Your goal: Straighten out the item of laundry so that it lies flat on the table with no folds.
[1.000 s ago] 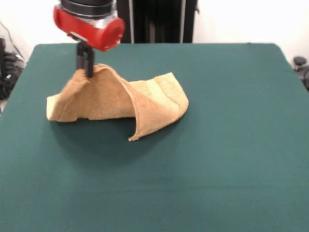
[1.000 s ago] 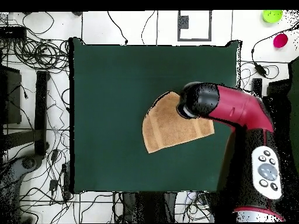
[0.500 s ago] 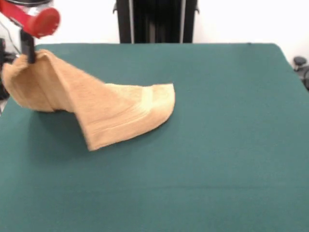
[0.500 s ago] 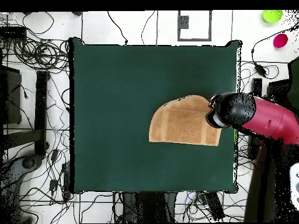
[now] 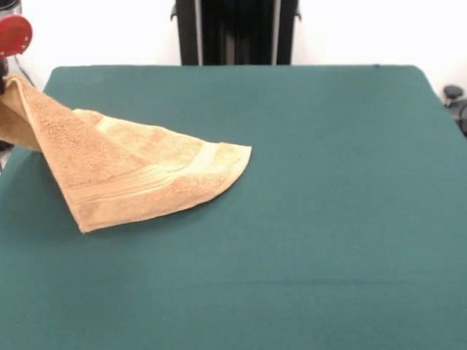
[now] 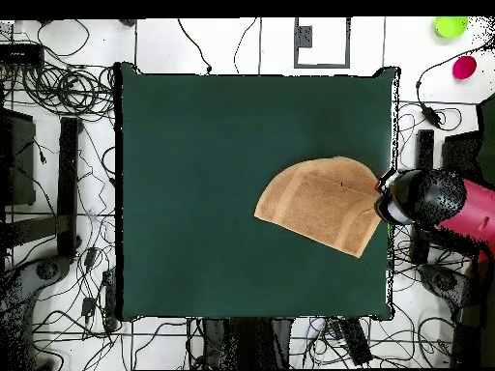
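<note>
My end effector [image 5: 4, 76] grips the towel [image 5: 139, 179] by a raised corner at the desk [image 5: 328, 182] edge; the rest trails down onto the desk. I should lower that corner outward, keeping tension, then release.

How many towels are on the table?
1. The towel lies near one side edge of the table, one end lifted up by the gripper at that edge. None seem hidden.
</note>
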You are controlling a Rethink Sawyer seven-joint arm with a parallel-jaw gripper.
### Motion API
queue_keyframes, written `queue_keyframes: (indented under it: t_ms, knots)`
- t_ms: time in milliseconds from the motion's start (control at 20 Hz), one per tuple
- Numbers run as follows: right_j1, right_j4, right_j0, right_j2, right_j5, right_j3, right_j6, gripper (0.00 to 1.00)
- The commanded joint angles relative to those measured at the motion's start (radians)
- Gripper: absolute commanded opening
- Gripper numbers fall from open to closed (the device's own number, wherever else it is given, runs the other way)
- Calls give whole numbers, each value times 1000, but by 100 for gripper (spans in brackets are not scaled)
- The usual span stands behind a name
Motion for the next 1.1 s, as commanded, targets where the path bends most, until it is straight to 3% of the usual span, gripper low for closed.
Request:
queue_keyframes:
  t_ms: [50,250,650,1100]
  knots:
    - [43,-52,8,180,-8,89,-274,0]
    - [41,-64,23,168,11,97,-200,0]
    - [34,-83,39,159,6,113,-160,0]
    - [-8,-40,92,127,65,161,-62,0]
